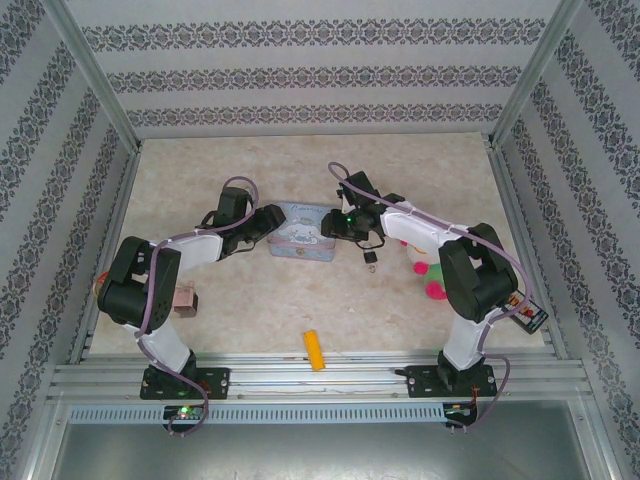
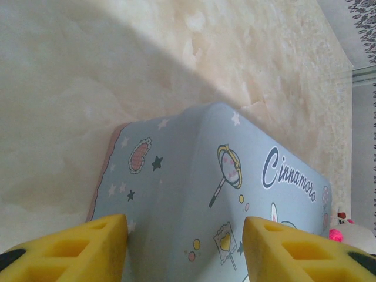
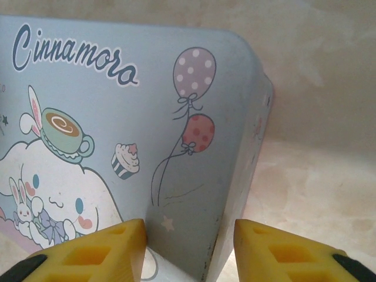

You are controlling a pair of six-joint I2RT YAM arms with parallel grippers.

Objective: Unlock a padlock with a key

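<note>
The left hand (image 2: pixel 185 230) and right hand (image 3: pixel 189 235) sit part shut astride opposite ends of the pale blue rectangular cartoon tin (image 1: pixel 300 232), so shoving it could knock the tiny dark padlock (image 1: pixel 370 258) with silvery shackle lying just right of that tin.

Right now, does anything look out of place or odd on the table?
Nothing spilled or damaged. Oddly, the left gripper and right gripper, both part shut, are on the ends of the pale blue tin while the padlock lies loose on the table near it.

Blue tin (image 1: pixel 303 232) centre; yellow cylinder (image 1: pixel 315 350) front; plush toy (image 1: pixel 430 275) right.
</note>
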